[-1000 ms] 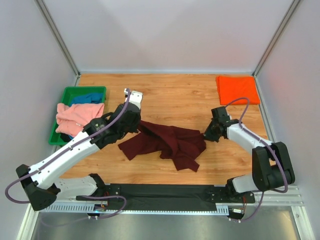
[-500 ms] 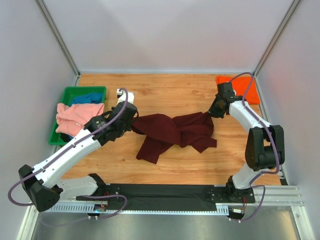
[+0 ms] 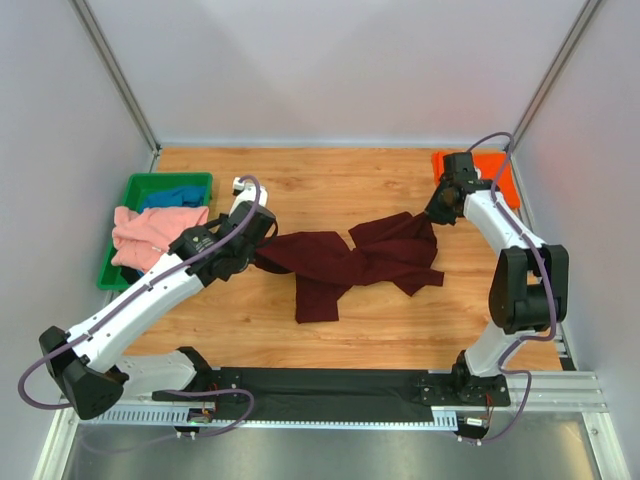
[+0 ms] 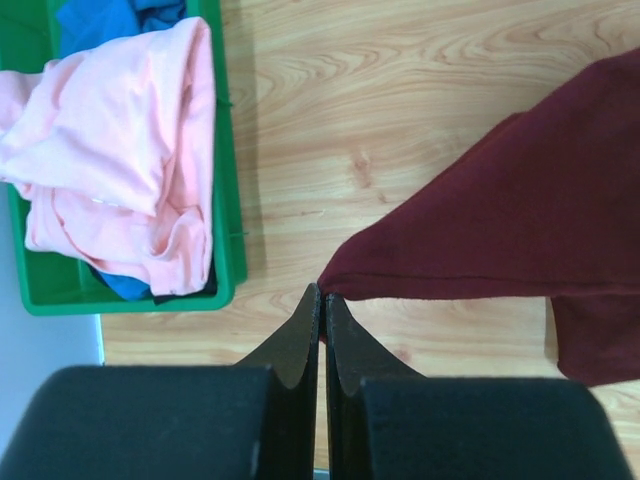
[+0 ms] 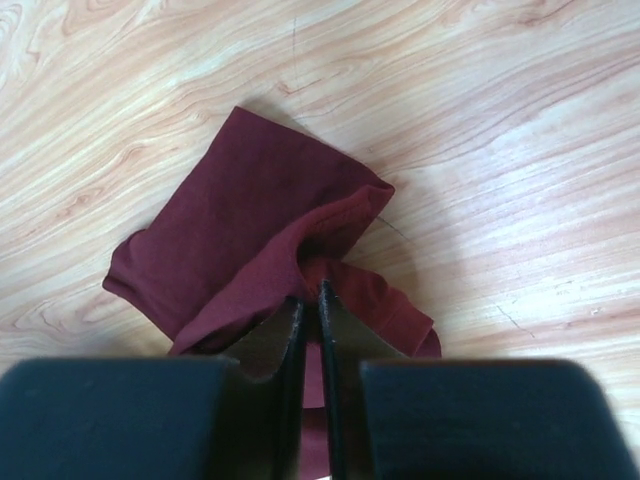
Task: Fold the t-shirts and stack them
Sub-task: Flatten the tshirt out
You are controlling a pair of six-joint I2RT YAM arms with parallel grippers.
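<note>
The dark maroon t-shirt (image 3: 350, 258) lies stretched across the middle of the table, part of it hanging down toward the front. My left gripper (image 3: 258, 252) is shut on its left corner (image 4: 340, 278). My right gripper (image 3: 432, 215) is shut on its right end (image 5: 270, 225), where the cloth bunches at the fingertips. A folded bright orange t-shirt (image 3: 490, 172) lies at the back right, just behind my right arm. A salmon-pink t-shirt (image 3: 150, 235) and a blue one (image 3: 175, 195) lie crumpled in the green tray (image 3: 150, 181); both also show in the left wrist view (image 4: 120, 150).
The green tray (image 4: 225, 200) stands at the left edge of the wooden table. White walls close in the table on three sides. A black strip (image 3: 320, 385) runs along the near edge between the arm bases.
My right gripper has pulled the maroon shirt's right end back and to the right, toward the orange shirt. My left gripper has shifted slightly left. The shirt is now drawn out between them.
</note>
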